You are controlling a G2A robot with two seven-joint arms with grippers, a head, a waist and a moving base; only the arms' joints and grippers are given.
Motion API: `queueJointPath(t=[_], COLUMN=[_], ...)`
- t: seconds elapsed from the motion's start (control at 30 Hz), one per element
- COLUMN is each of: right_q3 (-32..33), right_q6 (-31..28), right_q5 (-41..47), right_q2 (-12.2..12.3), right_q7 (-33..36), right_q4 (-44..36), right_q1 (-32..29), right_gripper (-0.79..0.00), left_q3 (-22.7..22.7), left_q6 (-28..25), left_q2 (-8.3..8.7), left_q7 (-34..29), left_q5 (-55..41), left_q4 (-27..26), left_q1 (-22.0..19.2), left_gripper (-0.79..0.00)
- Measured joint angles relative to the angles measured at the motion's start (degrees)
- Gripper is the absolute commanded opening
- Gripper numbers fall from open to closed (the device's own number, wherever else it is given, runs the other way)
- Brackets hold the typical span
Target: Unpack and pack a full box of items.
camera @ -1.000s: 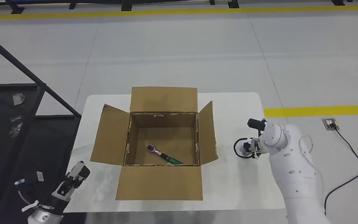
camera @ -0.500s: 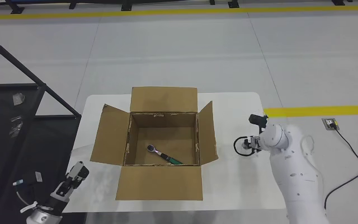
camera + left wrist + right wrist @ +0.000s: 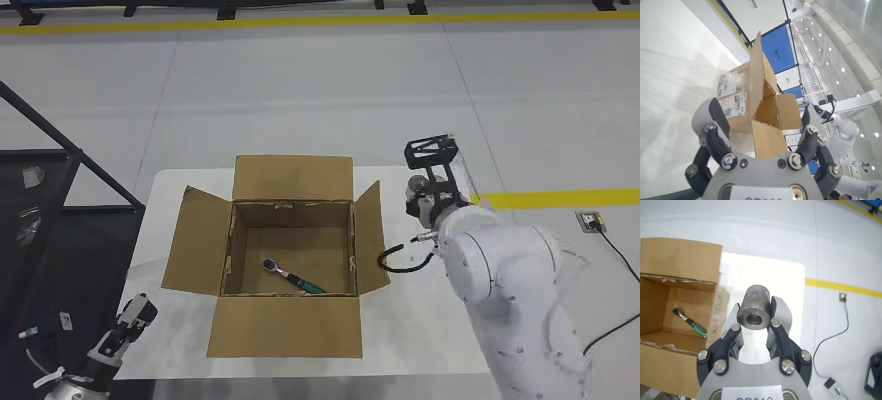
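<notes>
A grey metal cylinder [image 3: 757, 298] is clamped between the right fingers [image 3: 780, 313], which are closed to its width. It is held above the counter [image 3: 430, 300], just outside the open cardboard box [image 3: 293, 178]. The left fingers [image 3: 718, 115] are spread wide and nothing is held in them; the box stands ahead of them, well apart. Down inside the box, off to the side of the right fingers, one green-handled ratchet wrench [image 3: 292, 277] is seen lying on the bottom. The cylinder has been picked up from the counter to be put in. The box is judged far from full, but only the cylinder is seen left to pack.
</notes>
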Motion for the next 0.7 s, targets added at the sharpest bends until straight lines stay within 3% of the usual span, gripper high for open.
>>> queueJointPath(t=[0.17,0.4,0.53,0.7], right_q3=[-12.1,-28.2,-34.4,-39.4], right_q6=[-4.5,-10.4,-14.1,-19.9], right_q5=[3.2,17.3,25.4,33.7], right_q2=[-2.7,-10.0,-14.8,-20.7], right_q7=[-0.1,-5.2,-9.0,-14.8], right_q4=[10.5,37.4,52.2,69.2], right_q1=[11.6,28.8,33.5,35.0], right_gripper=[-0.785,-0.785,-0.785,-0.785], left_q3=[-0.4,-1.4,-1.7,-1.5], left_q6=[-0.5,-1.3,-1.5,-1.9], left_q2=[-0.09,-0.23,-0.29,-0.38], left_q7=[0.6,1.5,1.5,1.6], left_q5=[-0.3,-0.8,-1.2,-0.7], left_q4=[-0.1,-0.2,-0.2,-0.5], left_q1=[0.8,2.2,2.7,3.1], left_gripper=[0.0,0.0,0.0,0.0])
